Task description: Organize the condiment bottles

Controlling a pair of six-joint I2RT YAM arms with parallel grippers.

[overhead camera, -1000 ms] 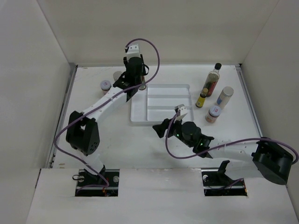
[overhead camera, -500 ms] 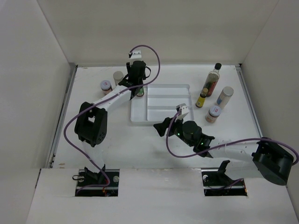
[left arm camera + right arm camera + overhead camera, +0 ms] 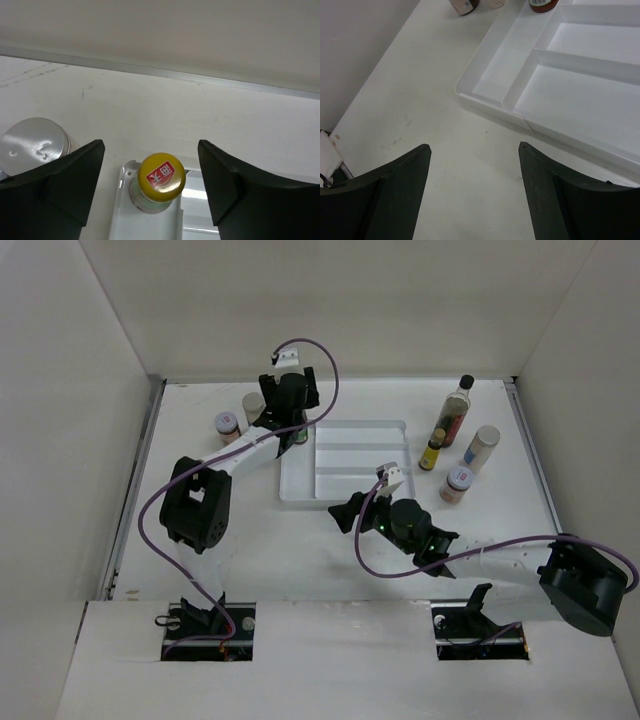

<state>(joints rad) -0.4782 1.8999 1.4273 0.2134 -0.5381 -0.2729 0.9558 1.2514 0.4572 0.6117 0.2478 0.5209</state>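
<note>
**Left arm lets go of a bottle in the tray's far-left corner**

A second ago the left gripper point(image 3: 150, 165) was only partly open above the tray point(image 3: 340, 475). Now its jaws stand open on either side of the yellow-capped bottle point(image 3: 161, 176), clear of it on both sides. The bottle stands upright on its own in the tray's far-left corner compartment, so this placement looks finished. The arm has swung only slightly over that corner during the second, and the gripper sits just above the cap.

Just left of the tray, on the counter point(image 3: 250, 530), are a silver-lidded jar point(image 3: 32, 145) and, a little further out, a red-labelled jar point(image 3: 227, 424). Both are outside the tray.

The right gripper point(image 3: 472, 150) hangs low over the counter just off the middle of the tray's near edge. Its jaws are open with nothing between them, and it has barely shifted.

Right of the tray, four containers wait on the counter:
- a tall dark bottle point(image 3: 457, 410), nearest the tray's far-right corner
- a second yellow-capped bottle point(image 3: 431, 455), just beside the dark one
- a pale tall jar point(image 3: 482, 448), further right
- a squat red-labelled jar point(image 3: 456, 483), nearest the arms

With one bottle in the tray and six containers outside it, the job appears to be at an early stage. The tray's other compartments show bare white in the right wrist view. The left arm's likely next need is to lift clear without clipping the cap. The jars left of the tray are the closest for it to reach.
</note>
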